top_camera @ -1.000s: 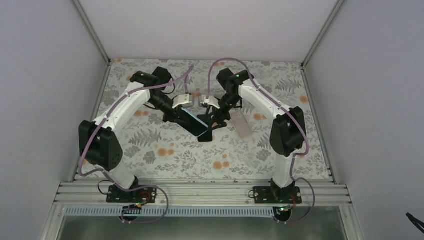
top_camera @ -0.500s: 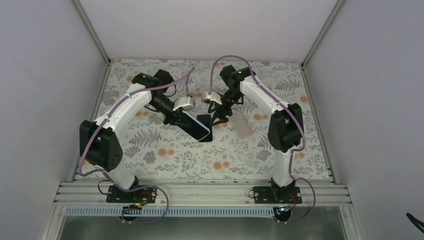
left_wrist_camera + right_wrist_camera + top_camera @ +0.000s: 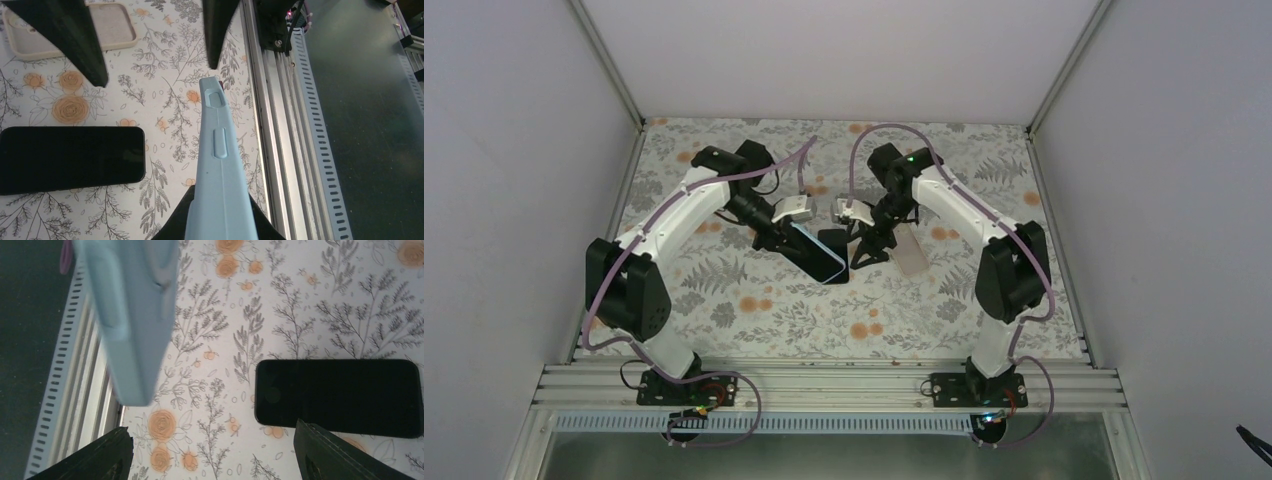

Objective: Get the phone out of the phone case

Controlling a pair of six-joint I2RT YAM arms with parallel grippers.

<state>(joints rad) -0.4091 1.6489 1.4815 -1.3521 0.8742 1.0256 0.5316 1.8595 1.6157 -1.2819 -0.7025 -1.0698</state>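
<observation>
Left wrist: matte pale-blue phone case [image 3: 220, 165], glossy black rounded-rectangle phone [image 3: 70, 159].

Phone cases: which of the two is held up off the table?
The light blue case, clamped in the left gripper above the table; the beige case lies flat on it.

- Counter [image 3: 754, 310] under a pale cloth printed with grey ferns and orange roses.
- Beige case [image 3: 911, 252], spare, flat on the cloth right of centre; seen again at the top left of the left wrist view [image 3: 120, 30].
- Aluminium rail [image 3: 824, 385] along the near edge, perforated strip [image 3: 824, 422] just in front.
- Plain white walls [image 3: 524, 150] on three sides.
</observation>
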